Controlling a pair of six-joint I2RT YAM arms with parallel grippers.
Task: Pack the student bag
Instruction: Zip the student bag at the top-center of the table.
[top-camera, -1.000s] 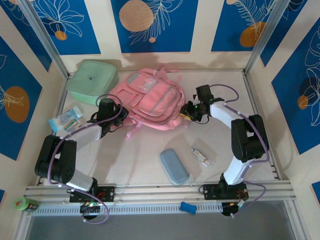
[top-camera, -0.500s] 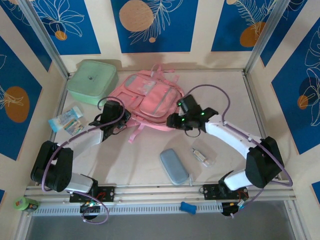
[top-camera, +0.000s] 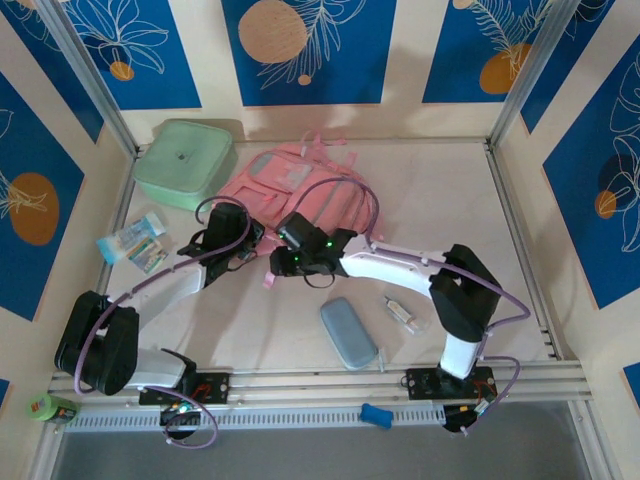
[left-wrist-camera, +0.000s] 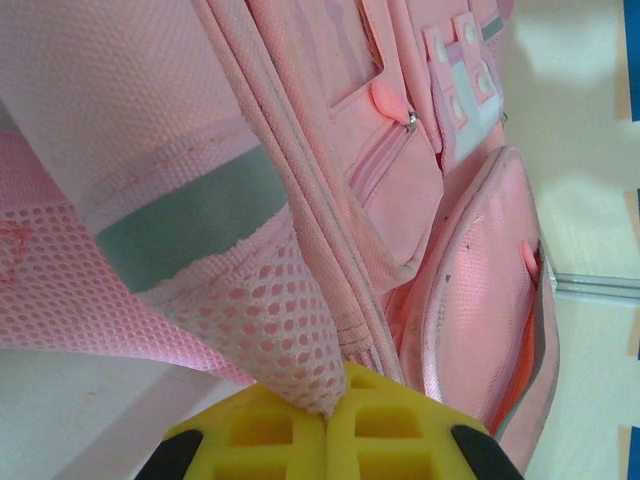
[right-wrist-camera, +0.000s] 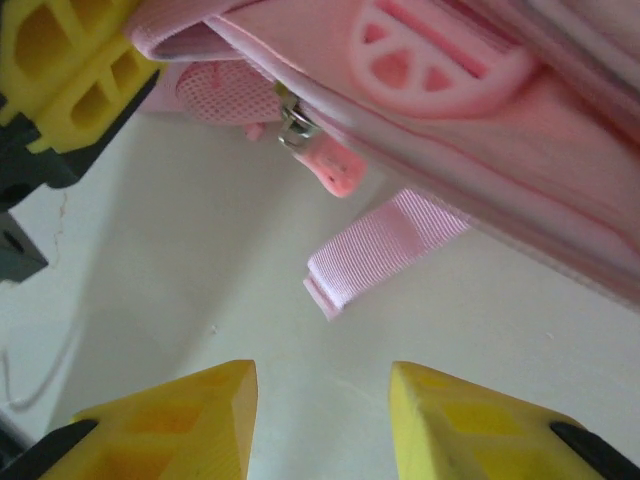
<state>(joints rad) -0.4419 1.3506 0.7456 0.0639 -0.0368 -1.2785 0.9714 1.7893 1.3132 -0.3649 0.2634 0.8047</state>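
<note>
The student bag, a pink backpack with grey strips, lies at the back middle of the table. My left gripper is at its near-left corner. In the left wrist view that gripper is shut on the mesh side pocket of the bag. My right gripper reaches across to the same corner, just in front of the bag. In the right wrist view it stands open above bare table, below a loose strap end and a pink zipper pull. The left gripper's yellow fingers show beside them.
A mint-green lidded box stands at the back left, touching the bag. Small packets lie at the left edge. A grey-blue oval case and a small clear bottle lie near the front.
My right arm has swung left along the front of the bag, from its right side to its near-left corner. The left gripper has kept its hold and crept slightly right.
</note>
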